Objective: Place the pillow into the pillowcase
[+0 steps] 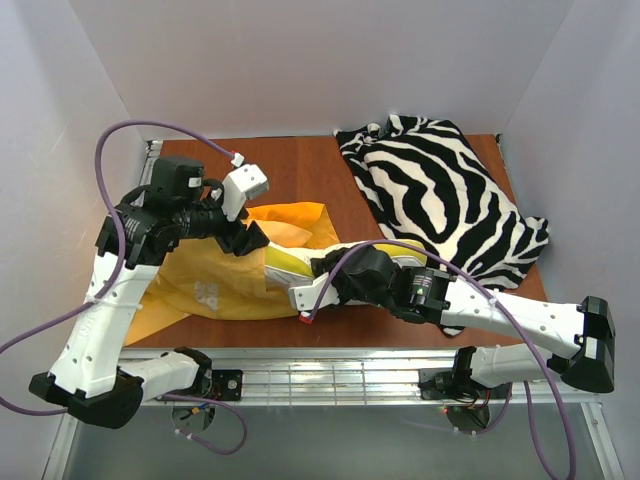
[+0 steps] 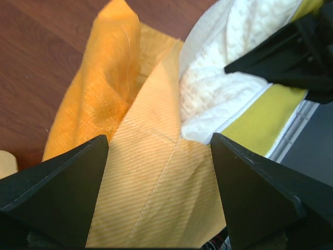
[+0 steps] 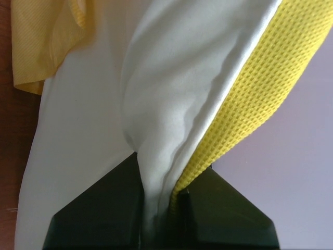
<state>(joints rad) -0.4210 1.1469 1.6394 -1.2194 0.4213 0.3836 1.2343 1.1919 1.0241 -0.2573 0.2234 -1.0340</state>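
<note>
Bright, even light from above; soft shadows fall on the tabletop (image 1: 300, 175) near its front edge. Top view sharp. Wrist views softer: the pillow (image 3: 171, 88) looks washed out, black fingers (image 2: 52, 198) blurred.

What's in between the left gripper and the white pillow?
The orange pillowcase: in the left wrist view its fabric fills the gap from the left gripper to the pillow.

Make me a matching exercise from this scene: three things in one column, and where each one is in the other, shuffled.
1. puffy white pillow with yellow-green band
2. orange-yellow fabric pillowcase
3. black-and-white zebra-striped cloth

A. lying far right on the table
B. pinched in the right gripper
C. between the spread fingers of the left gripper

Pairs: 1-B, 2-C, 3-A
</note>
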